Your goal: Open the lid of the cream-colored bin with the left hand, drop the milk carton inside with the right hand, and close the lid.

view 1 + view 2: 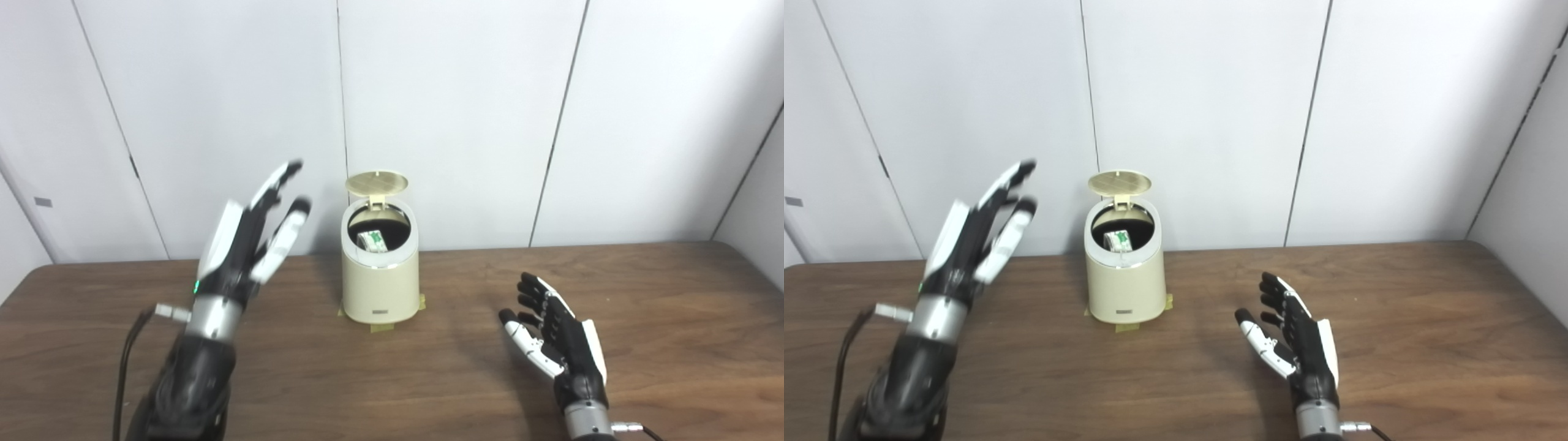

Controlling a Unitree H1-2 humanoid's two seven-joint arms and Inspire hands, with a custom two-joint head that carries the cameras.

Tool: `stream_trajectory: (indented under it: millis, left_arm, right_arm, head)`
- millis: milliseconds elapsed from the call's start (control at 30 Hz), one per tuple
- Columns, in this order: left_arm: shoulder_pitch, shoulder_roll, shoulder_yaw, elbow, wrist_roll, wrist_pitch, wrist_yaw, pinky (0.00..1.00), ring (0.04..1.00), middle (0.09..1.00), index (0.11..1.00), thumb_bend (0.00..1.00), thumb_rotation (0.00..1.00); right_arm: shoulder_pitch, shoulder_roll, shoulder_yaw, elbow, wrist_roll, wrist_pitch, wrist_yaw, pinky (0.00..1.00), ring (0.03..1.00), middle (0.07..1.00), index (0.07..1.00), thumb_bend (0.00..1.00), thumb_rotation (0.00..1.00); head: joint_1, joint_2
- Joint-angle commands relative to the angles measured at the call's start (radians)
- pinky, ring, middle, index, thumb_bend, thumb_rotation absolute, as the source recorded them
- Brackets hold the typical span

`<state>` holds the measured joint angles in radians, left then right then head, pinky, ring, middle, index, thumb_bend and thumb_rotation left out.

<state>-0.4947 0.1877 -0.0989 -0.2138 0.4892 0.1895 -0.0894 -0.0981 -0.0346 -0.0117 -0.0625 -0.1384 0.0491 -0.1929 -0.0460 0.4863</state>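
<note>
At frame centre the cream-colored bin (380,275), lid (376,182) up, holds the green-printed milk carton (373,240); left hand (254,239) and right hand (551,334) hang released, fingers spread.

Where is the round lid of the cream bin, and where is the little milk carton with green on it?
Round cream lid (376,182), left eye view: middle of its raised underside.
White and green milk carton (373,240), left eye view: its top, inside the cream-colored bin (380,288), front wall.

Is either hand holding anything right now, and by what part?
Nothing is held. The left hand is raised and open beside the bin; the right hand is open above the table. The milk carton lies inside the bin.
</note>
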Motion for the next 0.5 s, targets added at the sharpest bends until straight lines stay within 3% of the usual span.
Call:
stream_trajectory:
  millis: [0,233,333,467]
  left_arm:
    - [-0.104,0.015,-0.018,-0.038,0.065,0.044,-0.017,0.86,0.932,0.939,0.922,0.63,1.00]
    - [-0.272,0.035,-0.088,-0.011,0.226,0.148,-0.088,0.95,0.995,0.960,0.925,0.75,1.00]
    - [-0.335,0.048,-0.132,0.024,0.293,0.190,-0.146,1.00,1.000,0.920,0.880,0.78,1.00]
    - [-0.384,0.061,-0.182,0.079,0.352,0.197,-0.183,1.00,1.000,0.864,0.793,0.83,1.00]
  right_arm:
    - [-0.027,0.005,-0.004,-0.042,-0.005,-0.014,0.007,0.75,0.823,0.832,0.831,0.26,0.36]
    - [-0.021,0.012,0.001,-0.049,-0.025,-0.004,0.008,0.74,0.818,0.820,0.819,0.26,0.37]
    - [-0.017,0.019,0.000,-0.057,-0.022,0.005,0.011,0.75,0.819,0.820,0.816,0.25,0.36]
    - [-0.017,0.020,-0.002,-0.049,-0.021,-0.003,0.013,0.74,0.817,0.820,0.817,0.25,0.35]
  head:
    - [0.001,0.002]
    - [0.001,0.005]
    - [0.002,0.008]
    - [0.001,0.009]
